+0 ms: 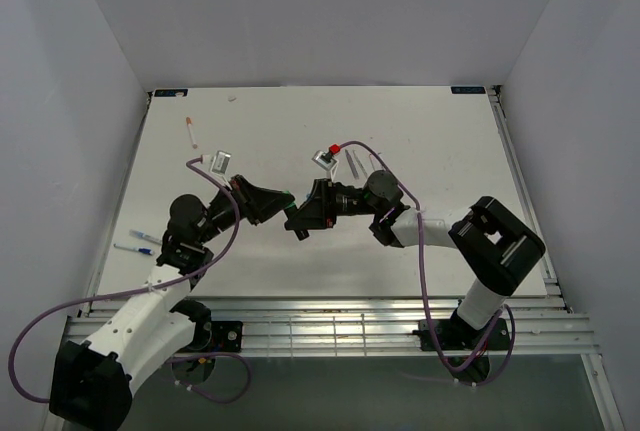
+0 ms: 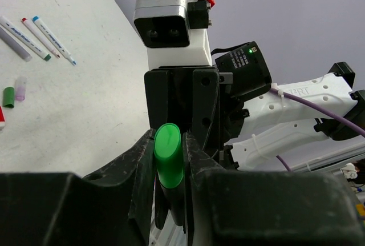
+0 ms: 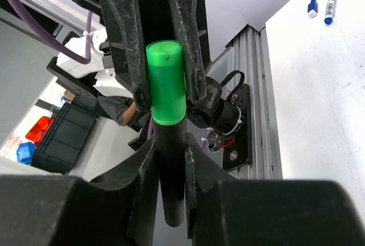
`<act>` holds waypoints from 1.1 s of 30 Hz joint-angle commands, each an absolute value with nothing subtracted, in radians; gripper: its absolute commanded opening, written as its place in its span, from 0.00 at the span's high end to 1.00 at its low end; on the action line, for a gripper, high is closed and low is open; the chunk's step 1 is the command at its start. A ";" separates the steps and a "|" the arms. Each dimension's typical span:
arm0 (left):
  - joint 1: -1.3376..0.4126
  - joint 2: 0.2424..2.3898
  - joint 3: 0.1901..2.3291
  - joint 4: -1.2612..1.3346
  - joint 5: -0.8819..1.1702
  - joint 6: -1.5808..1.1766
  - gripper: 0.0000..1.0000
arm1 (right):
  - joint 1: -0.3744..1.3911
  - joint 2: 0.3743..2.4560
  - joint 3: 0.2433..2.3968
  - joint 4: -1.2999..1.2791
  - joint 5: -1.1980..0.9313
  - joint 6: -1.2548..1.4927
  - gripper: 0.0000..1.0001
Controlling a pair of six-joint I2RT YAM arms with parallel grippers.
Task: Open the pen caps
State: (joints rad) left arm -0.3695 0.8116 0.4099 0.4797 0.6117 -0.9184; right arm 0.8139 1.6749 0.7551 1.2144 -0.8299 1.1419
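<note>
Left gripper: the left gripper (image 2: 169, 138) was closed on the green cap (image 3: 165, 80), one finger pressed against each side of it.
Right gripper: the right gripper (image 3: 170, 149) was clamped narrowly around the barrel of the black marker (image 3: 172, 200), just below the cap.
Cap and tools: the cap sat on the marker's end, in line with the barrel. The two grippers faced each other tip to tip with only a short gap between them.
Where it was: the marker was held off the table (image 1: 420, 131), above its middle and a little toward the near side.
Loose items, left: an orange-tipped pen (image 1: 191, 131) lay near the far-left corner, and two pens (image 1: 146, 237) lay by the left edge.
Loose items, centre: four pens (image 2: 40, 36) lay side by side behind the right wrist, with a loose green cap (image 2: 8, 96) and a pale cap (image 2: 20, 88) close by.
Edges: grey walls (image 1: 90, 71) stood close along the left, rear and right sides, and a slotted rail (image 1: 330, 316) ran along the near edge.
Open room: bare white surface lay to the right and toward the rear.
</note>
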 commanded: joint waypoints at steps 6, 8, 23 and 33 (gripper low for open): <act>-0.374 0.830 0.420 0.508 0.589 -0.977 1.00 | 0.821 1.628 0.779 1.044 -0.767 1.022 0.92; -0.374 0.845 0.440 0.491 0.511 -0.979 1.00 | 0.830 1.591 0.810 0.764 -0.702 0.900 0.92; -0.341 1.000 0.562 0.520 0.195 -1.061 1.00 | 0.954 1.470 0.865 0.055 -0.190 0.411 0.92; -0.341 1.178 0.649 0.315 0.377 -0.825 1.00 | 0.726 1.411 0.867 -0.078 -0.112 0.393 0.92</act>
